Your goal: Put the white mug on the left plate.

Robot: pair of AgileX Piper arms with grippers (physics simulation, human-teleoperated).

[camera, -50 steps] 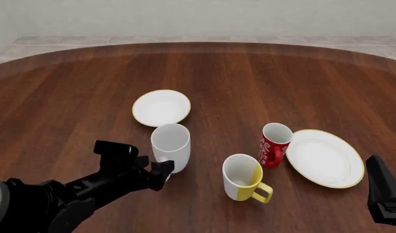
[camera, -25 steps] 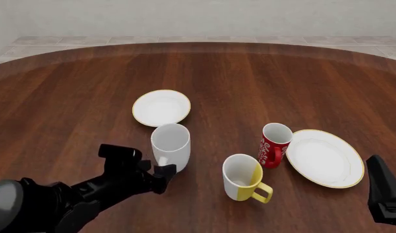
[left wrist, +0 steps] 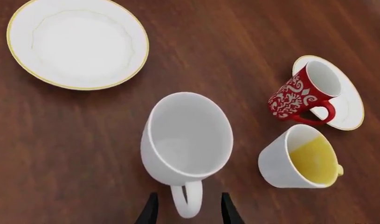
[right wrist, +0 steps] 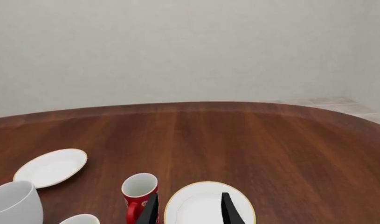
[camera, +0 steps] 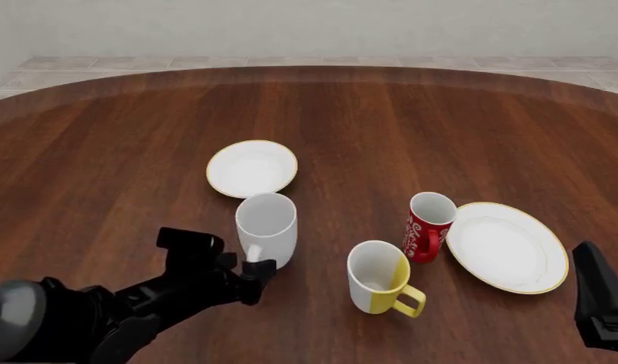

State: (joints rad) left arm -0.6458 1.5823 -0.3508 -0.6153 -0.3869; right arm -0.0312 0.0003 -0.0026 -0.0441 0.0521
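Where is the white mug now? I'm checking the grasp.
Front view: white mug stands left of centre, just nearer than the small plate, handle between the left end effector's fingers.

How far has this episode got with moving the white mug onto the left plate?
Early stage. Done: the left gripper has its fingers on either side of the white mug's handle, jaws open. In hand: nothing is gripped yet; the mug stands upright on the table, on the near side of the left plate, which is bare. Left: close on the handle, lift, set the mug on the plate. The right gripper hangs idle.
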